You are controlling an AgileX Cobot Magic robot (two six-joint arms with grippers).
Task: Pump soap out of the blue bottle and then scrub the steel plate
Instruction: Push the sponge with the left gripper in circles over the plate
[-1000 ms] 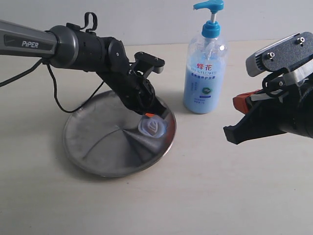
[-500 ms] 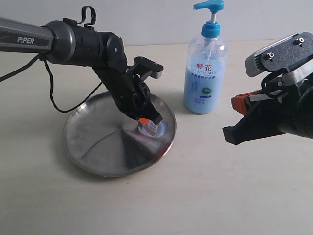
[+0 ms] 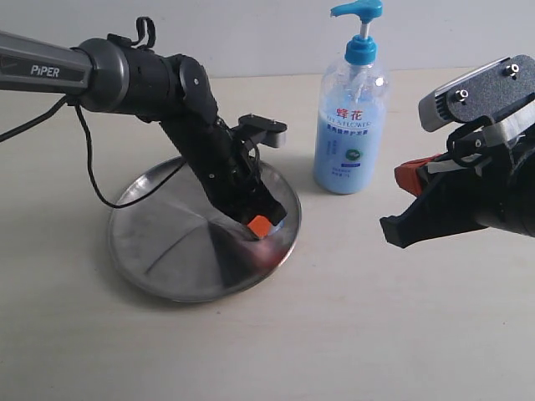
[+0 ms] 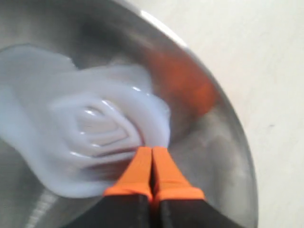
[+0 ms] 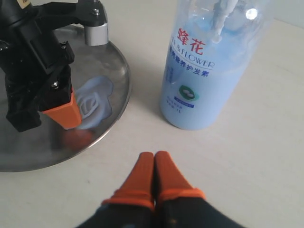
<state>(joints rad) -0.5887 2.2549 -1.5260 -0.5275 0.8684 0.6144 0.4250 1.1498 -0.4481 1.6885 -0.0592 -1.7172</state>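
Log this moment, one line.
step: scrub | left hand: shut, tips in soap on steel plate | right hand: shut, near blue bottle

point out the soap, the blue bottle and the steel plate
soap [image 4: 90, 128]: left wrist view, middle of the pale swirl
blue bottle [image 3: 349, 146]: exterior view, front of its body, below the red characters
steel plate [image 3: 150, 242]: exterior view, bare surface left of the arm

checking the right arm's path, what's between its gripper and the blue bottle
Nothing: only bare table lies between the right gripper and the blue bottle. The right wrist view shows it plainly, and the exterior view agrees.
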